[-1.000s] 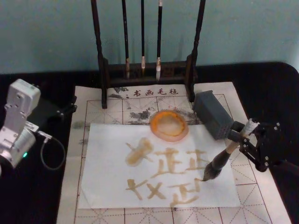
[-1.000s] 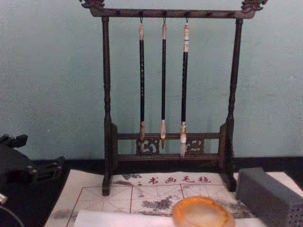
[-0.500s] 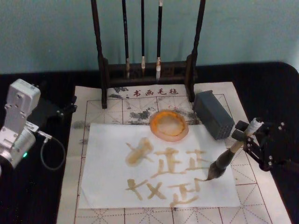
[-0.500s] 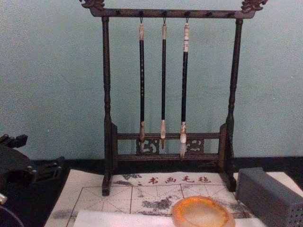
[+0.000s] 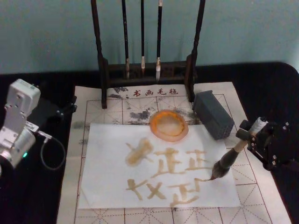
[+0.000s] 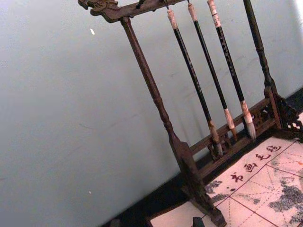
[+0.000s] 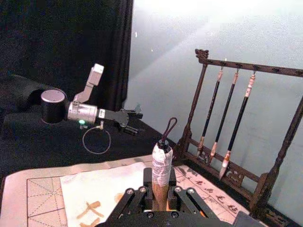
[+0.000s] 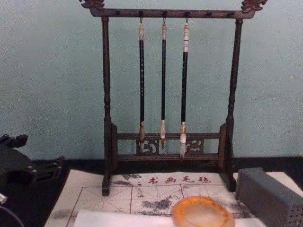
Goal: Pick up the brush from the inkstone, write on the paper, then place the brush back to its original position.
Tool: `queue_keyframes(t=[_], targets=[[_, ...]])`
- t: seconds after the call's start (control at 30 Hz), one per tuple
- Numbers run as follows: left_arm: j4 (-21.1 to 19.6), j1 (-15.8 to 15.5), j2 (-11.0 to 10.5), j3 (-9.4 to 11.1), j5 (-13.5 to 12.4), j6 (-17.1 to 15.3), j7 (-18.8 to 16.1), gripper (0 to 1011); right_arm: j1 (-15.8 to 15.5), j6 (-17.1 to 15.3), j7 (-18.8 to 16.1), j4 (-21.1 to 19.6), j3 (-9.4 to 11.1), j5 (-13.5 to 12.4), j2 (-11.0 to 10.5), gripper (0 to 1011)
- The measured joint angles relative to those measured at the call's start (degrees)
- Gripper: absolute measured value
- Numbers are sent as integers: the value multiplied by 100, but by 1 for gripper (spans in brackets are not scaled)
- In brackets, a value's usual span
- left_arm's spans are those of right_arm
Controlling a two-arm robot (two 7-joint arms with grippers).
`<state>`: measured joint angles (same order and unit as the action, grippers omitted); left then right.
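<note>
Writing looks nearly done: the right gripper's jaws pinch the brush, its tip touching the paper's right side. Return to the inkstone, at the paper's far edge, remains. The left gripper idles beside the paper.

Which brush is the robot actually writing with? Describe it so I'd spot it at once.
From the tall dark rack at the back, come forward to the white paper. At its right edge the right gripper holds a slanted brush, tip on the sheet. Unlike the three slim dark hanging brushes, it is thick and pale-handled.
</note>
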<state>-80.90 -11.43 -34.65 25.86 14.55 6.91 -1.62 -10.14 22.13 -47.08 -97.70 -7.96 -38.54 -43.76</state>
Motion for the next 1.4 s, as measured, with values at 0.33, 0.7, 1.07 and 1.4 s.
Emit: queue_keyframes(t=[0.33,0.7,1.07,1.4], targets=[[0,0,0,0,0,0,0,1001,-42,-5,-18,-31,26,4,9,187],[0,0,0,0,0,0,0,1001,-142,-10,-74,-115,62,-8,-47,187],[0,0,0,0,0,0,0,1001,-266,0,-130,-212,116,-41,-131,187],[0,0,0,0,0,0,0,1001,-344,0,-210,-287,147,-99,-205,187]])
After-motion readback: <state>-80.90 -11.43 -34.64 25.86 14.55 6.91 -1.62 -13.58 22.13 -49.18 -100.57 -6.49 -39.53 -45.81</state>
